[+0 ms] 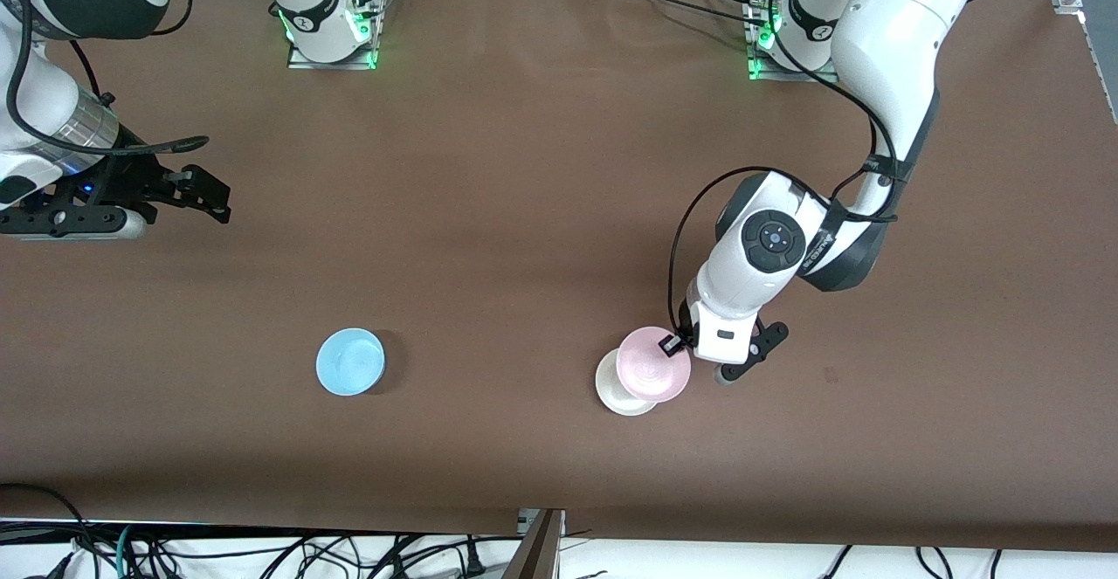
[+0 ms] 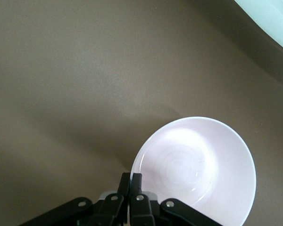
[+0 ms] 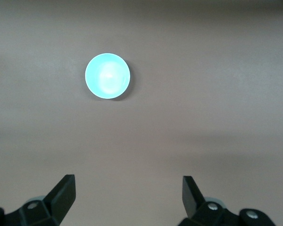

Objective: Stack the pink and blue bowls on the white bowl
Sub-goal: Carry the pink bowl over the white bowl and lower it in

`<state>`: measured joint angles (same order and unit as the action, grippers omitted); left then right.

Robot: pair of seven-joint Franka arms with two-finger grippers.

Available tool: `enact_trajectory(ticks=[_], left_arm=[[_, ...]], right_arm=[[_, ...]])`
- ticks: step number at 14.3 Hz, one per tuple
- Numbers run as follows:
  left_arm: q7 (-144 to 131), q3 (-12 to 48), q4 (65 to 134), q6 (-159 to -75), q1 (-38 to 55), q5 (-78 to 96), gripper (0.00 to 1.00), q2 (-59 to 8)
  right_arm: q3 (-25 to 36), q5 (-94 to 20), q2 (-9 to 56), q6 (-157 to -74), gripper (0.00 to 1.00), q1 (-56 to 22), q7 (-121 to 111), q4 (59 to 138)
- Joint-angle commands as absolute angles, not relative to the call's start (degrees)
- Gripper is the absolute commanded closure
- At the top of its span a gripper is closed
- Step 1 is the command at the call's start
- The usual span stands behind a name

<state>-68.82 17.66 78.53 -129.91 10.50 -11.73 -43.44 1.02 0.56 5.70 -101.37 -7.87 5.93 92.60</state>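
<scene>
Left gripper [image 1: 679, 348]: fingers pinched together on the rim of the pink bowl [image 1: 652, 363], seen most plainly in the left wrist view, where the two pads [image 2: 130, 181] meet at the bowl's edge [image 2: 198, 169]. The bowl is carried over the white bowl [image 1: 617, 387], overlapping it but off-centre: a crescent of white shows on the side toward the right arm's end of the table and nearer the front camera. Whether pink already rests on white, cannot tell.

Step in hand: placing pink on white, first of the two stacks. Judged about two thirds done.

Next move calls for shifting the pink bowl until it is centred over the white one, lowering until it seats, then parting the fingers (rim grip is thin, so a tilted release could tip it off).

Right gripper [image 1: 188, 188]: waits up over the table at the right arm's end, fingers spread wide, holding nothing. Its wrist view looks down on the blue bowl [image 3: 107, 76].

Blue bowl [image 1: 350, 361] sits alone on the table [image 1: 524, 212], well apart from the other two, untouched.
</scene>
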Motion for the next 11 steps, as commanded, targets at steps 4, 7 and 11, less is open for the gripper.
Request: enact_trajectory(ticks=[4,7,11], left_arm=[[-77.42,8.89,69.18,-131.48,19.33,-13.36,1.0,-50.62],[-77.61,8.7,68.99,-131.66,19.51,-13.1,1.0,-50.71],[-77.7,8.7,69.08,-131.75,19.6,-13.1,1.0,-50.8]], right_arm=[[1.14,0.09,5.54,-101.6,0.0,-8.0,6.24,92.37],[1.14,0.09,5.54,-101.6,0.0,-8.0,6.24,92.46],[1.14,0.17,5.54,-101.69,0.0,-8.0,6.24,92.37]])
